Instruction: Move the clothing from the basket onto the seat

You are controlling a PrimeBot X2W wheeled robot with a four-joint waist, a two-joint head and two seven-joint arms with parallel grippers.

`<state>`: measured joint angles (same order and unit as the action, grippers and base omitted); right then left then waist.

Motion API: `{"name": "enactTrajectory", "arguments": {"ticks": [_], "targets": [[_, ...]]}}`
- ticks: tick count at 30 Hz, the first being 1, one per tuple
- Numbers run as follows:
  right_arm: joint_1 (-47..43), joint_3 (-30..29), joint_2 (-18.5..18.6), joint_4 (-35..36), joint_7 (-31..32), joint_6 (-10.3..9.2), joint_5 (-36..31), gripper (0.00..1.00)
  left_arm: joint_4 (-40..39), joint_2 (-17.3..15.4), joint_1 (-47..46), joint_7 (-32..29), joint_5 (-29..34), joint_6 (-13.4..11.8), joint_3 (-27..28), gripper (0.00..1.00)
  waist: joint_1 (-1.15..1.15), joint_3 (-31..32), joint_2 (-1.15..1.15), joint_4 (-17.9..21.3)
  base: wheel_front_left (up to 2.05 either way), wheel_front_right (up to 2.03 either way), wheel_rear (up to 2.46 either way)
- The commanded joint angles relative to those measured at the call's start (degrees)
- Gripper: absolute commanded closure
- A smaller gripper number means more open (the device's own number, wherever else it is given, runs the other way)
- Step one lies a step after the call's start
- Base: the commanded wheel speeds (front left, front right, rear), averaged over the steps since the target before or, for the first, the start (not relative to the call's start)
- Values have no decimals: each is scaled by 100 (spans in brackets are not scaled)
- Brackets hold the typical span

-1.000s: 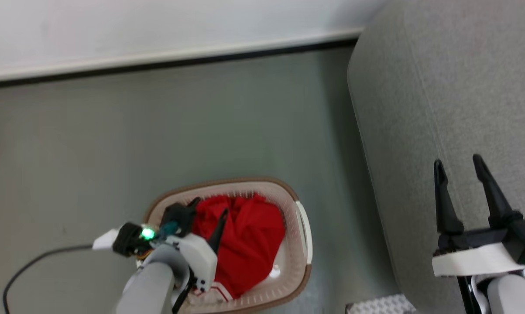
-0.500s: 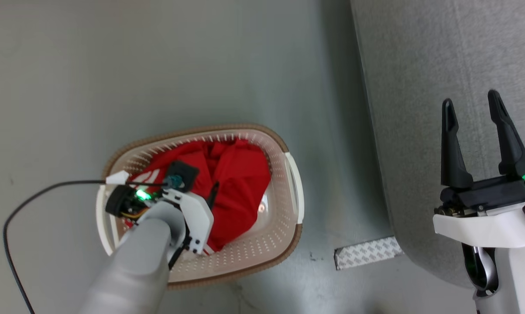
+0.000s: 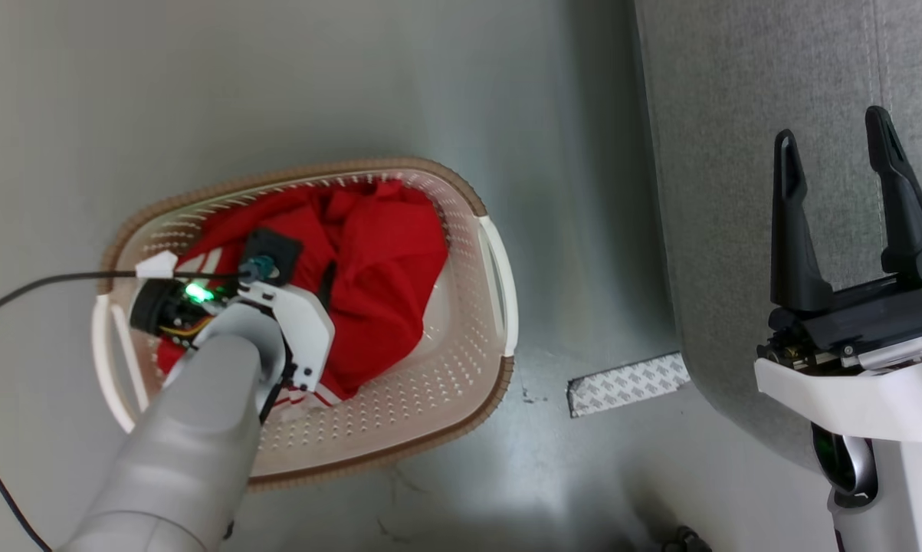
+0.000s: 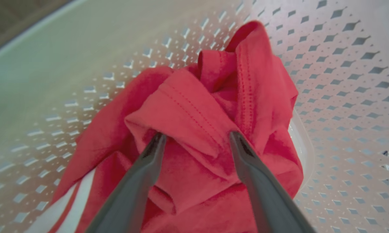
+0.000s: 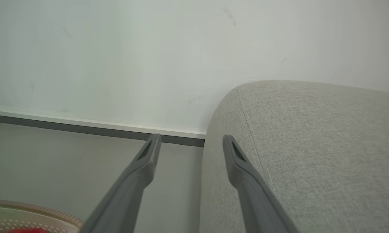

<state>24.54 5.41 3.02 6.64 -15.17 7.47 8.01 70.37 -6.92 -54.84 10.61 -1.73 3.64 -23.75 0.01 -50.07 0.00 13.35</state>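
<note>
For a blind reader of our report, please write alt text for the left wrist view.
The left gripper, jaws open, straddles a fold of red clothing inside the cream perforated basket. White stripes show at the lower left.

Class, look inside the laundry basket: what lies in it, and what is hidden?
The basket holds crumpled red clothing, one piece with white stripes; the left gripper, open, straddles a fold. Anything beneath the fabric is covered, as is part of the basket floor.
</note>
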Motion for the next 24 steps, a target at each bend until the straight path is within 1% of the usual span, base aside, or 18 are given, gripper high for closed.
{"name": "enactTrajectory", "arguments": {"ticks": [1,9,12,13,14,15,16,21,24], "targets": [[56,23,-17,8,4,5,32,0,48,-83,-74,24,-92,-22,6,0,-1,-82,0,66,0,0,0],[46,104,-16,9,3,5,174,0,165,-200,-275,3,-121,-96,-33,0,-1,-299,0,264,0,0,0],[49,103,-17,14,3,5,211,0,207,-242,-323,-31,-77,-52,-101,0,-1,-375,0,333,0,0,0],[54,103,-17,15,3,4,220,0,217,-249,-350,-24,-78,-52,-115,26,-1,-403,0,350,0,0,0],[59,97,-16,7,3,5,216,0,223,-245,-364,-19,-55,-25,-151,40,-1,-423,0,362,0,0,0],[62,93,-16,-1,3,5,217,0,226,-228,-368,4,-48,-15,-174,82,-1,-434,0,369,0,0,0],[63,92,-16,-10,3,4,220,0,232,-222,-370,20,-51,9,-188,100,-1,-440,0,376,0,0,0],[36,28,-17,-82,4,5,166,0,234,-112,-383,134,-41,99,-312,100,-1,-347,0,271,0,0,0],[-4,14,-16,-181,3,4,114,0,194,-16,-255,284,-155,141,-310,100,-1,-107,0,146,0,0,0]]}}
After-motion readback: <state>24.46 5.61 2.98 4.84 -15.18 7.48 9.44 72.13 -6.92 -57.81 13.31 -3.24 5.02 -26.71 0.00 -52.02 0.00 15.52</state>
